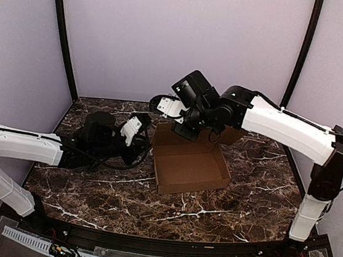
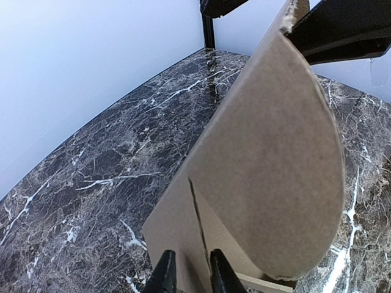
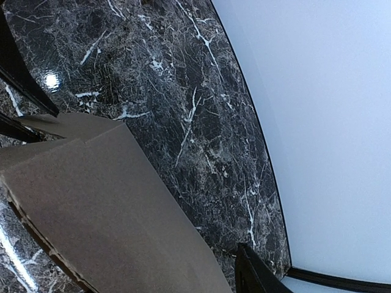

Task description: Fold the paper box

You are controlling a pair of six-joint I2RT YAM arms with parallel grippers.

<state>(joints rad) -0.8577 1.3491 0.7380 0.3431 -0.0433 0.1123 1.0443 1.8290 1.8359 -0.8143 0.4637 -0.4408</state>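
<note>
The paper box [image 1: 189, 168] is a shallow, open brown cardboard box in the middle of the dark marble table. My left gripper [image 1: 143, 139] is at the box's left wall. In the left wrist view its two fingertips [image 2: 165, 276] stand close together, closing around a cardboard panel [image 2: 269, 159] that rises ahead. My right gripper [image 1: 187, 130] reaches down at the box's back wall. In the right wrist view only one finger [image 3: 256, 274] shows. A cardboard flap [image 3: 104, 207] covers the other side, with a narrow gap between flap and finger.
The marble table [image 1: 101, 201] is ringed by pale lilac walls and black corner posts [image 1: 62, 29]. A black rail [image 1: 146, 243] runs along the near edge. A further cardboard flap [image 1: 229, 135] sticks out behind the box under the right arm.
</note>
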